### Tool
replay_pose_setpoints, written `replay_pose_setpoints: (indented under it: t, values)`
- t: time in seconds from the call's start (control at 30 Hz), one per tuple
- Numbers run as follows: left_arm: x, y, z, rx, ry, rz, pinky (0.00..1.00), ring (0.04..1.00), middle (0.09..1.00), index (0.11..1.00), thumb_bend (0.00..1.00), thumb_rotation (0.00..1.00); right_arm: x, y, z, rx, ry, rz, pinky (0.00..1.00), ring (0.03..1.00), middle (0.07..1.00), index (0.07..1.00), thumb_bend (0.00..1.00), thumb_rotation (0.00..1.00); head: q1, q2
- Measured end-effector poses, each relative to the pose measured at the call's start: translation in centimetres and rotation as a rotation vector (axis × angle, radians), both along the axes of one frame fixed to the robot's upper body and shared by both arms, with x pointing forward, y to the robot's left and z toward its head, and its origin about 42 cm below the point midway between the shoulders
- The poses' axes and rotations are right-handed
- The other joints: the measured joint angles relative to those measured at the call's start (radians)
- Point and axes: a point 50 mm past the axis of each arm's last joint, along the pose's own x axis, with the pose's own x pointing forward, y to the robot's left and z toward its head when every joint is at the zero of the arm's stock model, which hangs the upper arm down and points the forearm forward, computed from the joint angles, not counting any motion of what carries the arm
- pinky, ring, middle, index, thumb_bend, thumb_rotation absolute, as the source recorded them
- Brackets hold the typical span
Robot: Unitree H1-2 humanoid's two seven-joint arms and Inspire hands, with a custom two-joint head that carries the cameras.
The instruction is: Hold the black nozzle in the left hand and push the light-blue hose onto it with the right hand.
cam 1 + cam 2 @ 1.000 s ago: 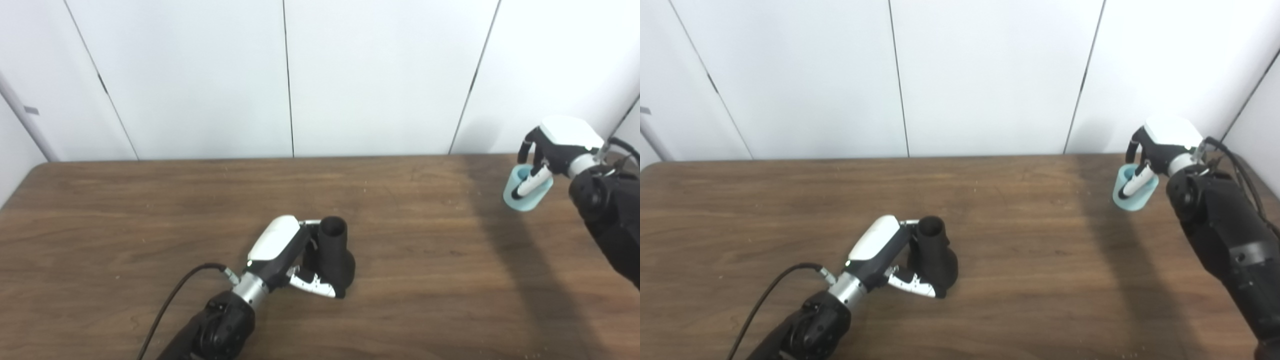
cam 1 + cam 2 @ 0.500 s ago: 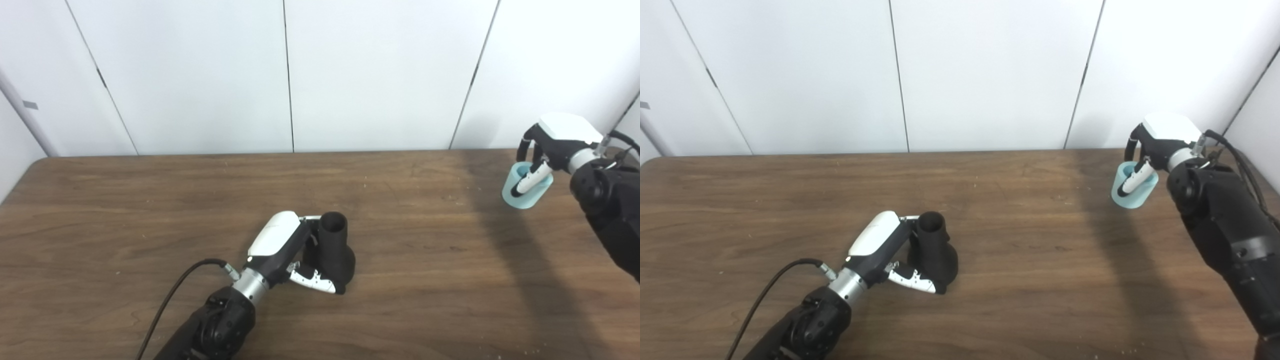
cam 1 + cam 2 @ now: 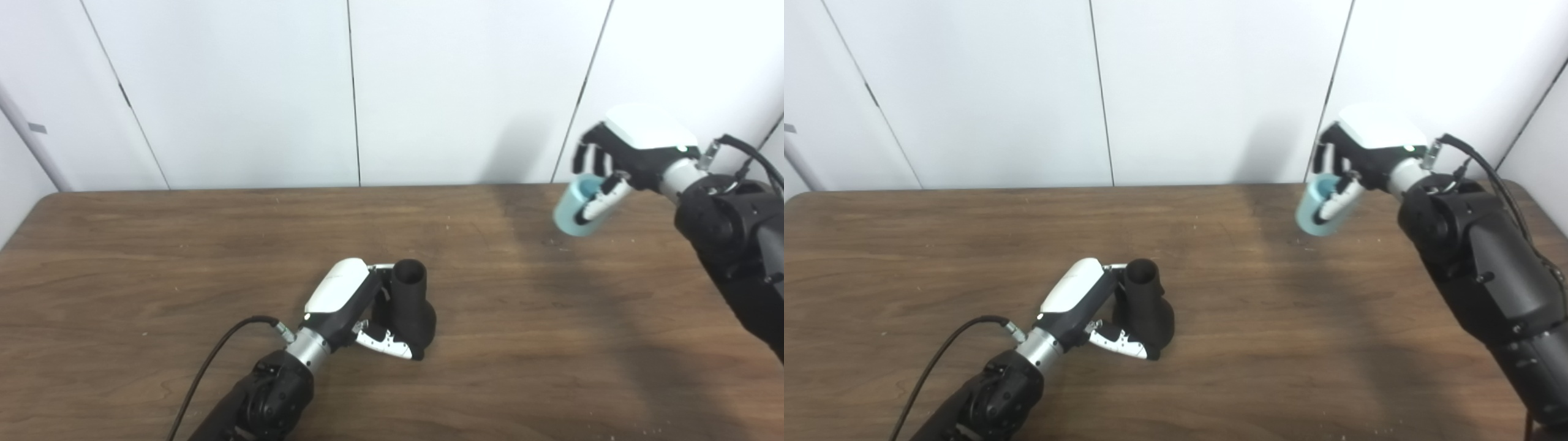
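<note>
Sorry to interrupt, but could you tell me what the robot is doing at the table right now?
It is fitting two parts together. The left hand is closed around a black, flared plastic nozzle that stands upright on the brown wooden table, open end up. The right hand holds a short light-blue hose piece in the air above the table's far right side, well away from the nozzle. The two parts are not yet joined.

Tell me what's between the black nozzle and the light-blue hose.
Nothing: both eye views show only bare brown wooden table between black nozzle and light-blue hose.
</note>
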Motion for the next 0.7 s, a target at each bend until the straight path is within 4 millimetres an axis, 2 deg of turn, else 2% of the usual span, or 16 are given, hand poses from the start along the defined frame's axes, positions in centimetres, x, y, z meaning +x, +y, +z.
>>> replay_pose_setpoints:
  t: [0.17,0.3,0.4,0.47,0.6,0.7]
  values:
    - [0.1,-0.2,0.1,0.007,0.0,0.003,0.47,0.462,0.478,0.486,0.52,0.09,-1.6,2.9,1.1,0.021,0.012,0.121,0.12,0.193,0.296,0.483,0.52,0.13,0.018,0.0]
    - [0.2,-0.3,0.2,0.011,0.0,0.005,0.47,0.464,0.478,0.486,0.52,0.09,-2.6,6.4,2.3,0.02,0.016,0.229,0.09,0.168,0.283,0.482,0.52,0.12,0.023,-0.002]
    - [0.2,-0.5,0.2,0.01,0.003,0.006,0.48,0.463,0.476,0.486,0.52,0.09,-2.9,9.2,2.9,0.014,0.021,0.309,0.09,0.172,0.294,0.483,0.52,0.12,0.026,0.0]
    - [0.2,-0.7,0.2,0.009,0.004,0.007,0.47,0.457,0.473,0.486,0.52,0.09,-3.0,11.0,2.9,0.0,0.033,0.35,0.12,0.214,0.33,0.484,0.52,0.12,0.028,0.005]
    - [0.1,-0.8,0.2,0.014,0.001,0.01,0.45,0.444,0.469,0.486,0.52,0.09,-3.1,12.9,2.7,-0.041,0.083,0.406,0.13,0.219,0.33,0.483,0.52,0.12,0.029,0.006]
    - [0.1,-0.9,0.2,0.015,0.001,0.012,0.45,0.441,0.468,0.486,0.52,0.09,-3.1,13.4,3.1,-0.044,0.096,0.435,0.1,0.19,0.302,0.483,0.52,0.12,0.029,0.006]
